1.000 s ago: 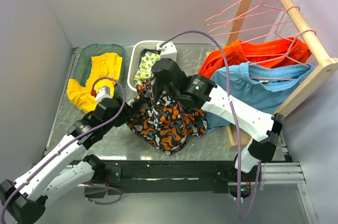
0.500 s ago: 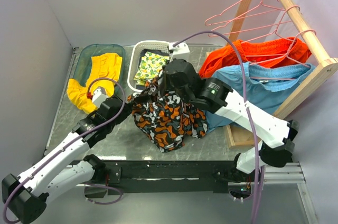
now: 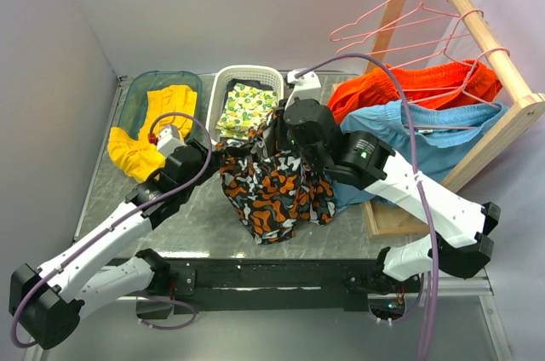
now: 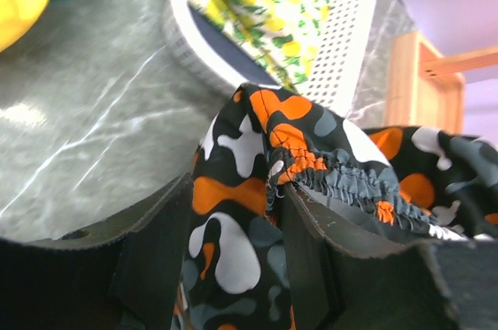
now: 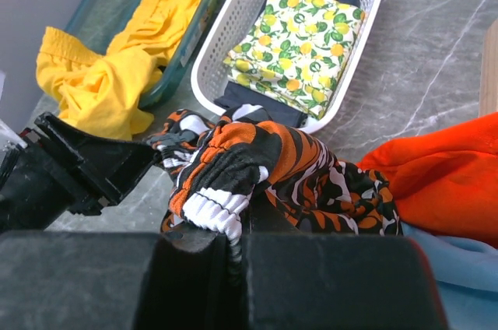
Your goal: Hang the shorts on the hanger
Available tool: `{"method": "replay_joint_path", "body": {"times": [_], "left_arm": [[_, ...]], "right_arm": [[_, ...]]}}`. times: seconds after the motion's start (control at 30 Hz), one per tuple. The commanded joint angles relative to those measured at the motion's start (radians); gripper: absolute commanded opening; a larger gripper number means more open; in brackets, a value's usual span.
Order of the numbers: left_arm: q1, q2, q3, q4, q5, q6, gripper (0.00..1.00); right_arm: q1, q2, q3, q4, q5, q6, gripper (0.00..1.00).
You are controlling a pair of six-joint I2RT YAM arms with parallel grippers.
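The shorts (image 3: 272,186), black with orange, white and grey blotches, hang bunched above the table's middle. My right gripper (image 3: 277,133) is shut on their gathered waistband (image 5: 214,209) and holds them up. My left gripper (image 3: 217,157) is part open around their left edge. In its wrist view the fabric (image 4: 233,213) fills the gap between its fingers (image 4: 156,260), and the waistband (image 4: 342,178) lies across the right finger. The hanger (image 3: 383,16) is one of several pink wire ones on the wooden rack (image 3: 485,33) at the far right, apart from both grippers.
Plain orange shorts (image 3: 400,88) and light-blue shorts (image 3: 426,140) hang low on the rack, right of my right arm. A white basket (image 3: 223,88) holds a lemon-print cloth (image 3: 243,106). A teal tub (image 3: 136,88) holds a yellow garment (image 3: 153,127).
The left gripper has moved away from the near edge and the right one to the right with the shorts. The shorts now hang higher and narrower, close to the white basket.
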Motion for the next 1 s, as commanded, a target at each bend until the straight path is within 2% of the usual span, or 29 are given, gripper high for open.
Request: {"method": "replay_joint_path", "body": {"times": [0.0,0.13,0.27,0.47,0.5,0.63,0.73,0.77,0.83,0.87,0.93,0.97], "left_arm": [[0.000,0.030,0.041,0.099,0.035,0.065,0.53],[-0.001,0.014,-0.025,0.233,0.081,0.058,0.51],[-0.003,-0.010,-0.060,0.329,0.129,0.091,0.45],[-0.004,0.022,-0.077,0.334,0.112,0.084,0.44],[-0.004,0.031,-0.082,0.384,0.115,0.088,0.44],[-0.004,0.071,-0.077,0.410,0.080,0.084,0.43],[-0.003,0.068,-0.039,0.403,0.037,0.111,0.26],[-0.003,0.065,-0.024,0.390,0.008,0.133,0.16],[-0.004,0.048,0.037,0.313,-0.030,0.159,0.05],[-0.003,0.042,0.062,0.282,-0.064,0.182,0.01],[-0.001,0.019,0.154,0.207,-0.084,0.222,0.01],[-0.003,0.010,0.192,0.106,-0.107,0.260,0.01]], "right_arm": [[-0.008,-0.044,0.013,0.056,-0.008,-0.002,0.00],[-0.008,-0.041,0.032,0.047,-0.016,-0.002,0.00],[-0.009,-0.039,0.039,0.042,-0.013,-0.005,0.00],[-0.009,-0.029,0.055,0.039,-0.033,0.001,0.00],[-0.009,-0.029,0.058,0.041,-0.033,0.001,0.00],[-0.008,-0.019,0.076,0.028,-0.030,0.000,0.00],[-0.008,-0.022,0.078,0.022,-0.019,-0.003,0.00],[-0.009,-0.025,0.079,0.019,-0.016,-0.003,0.00],[-0.011,-0.033,0.078,0.018,-0.005,-0.003,0.00],[-0.011,-0.038,0.078,0.016,-0.004,-0.005,0.00],[-0.015,-0.047,0.076,0.010,0.010,-0.007,0.00],[-0.020,-0.050,0.075,0.004,0.016,-0.007,0.00]]}}
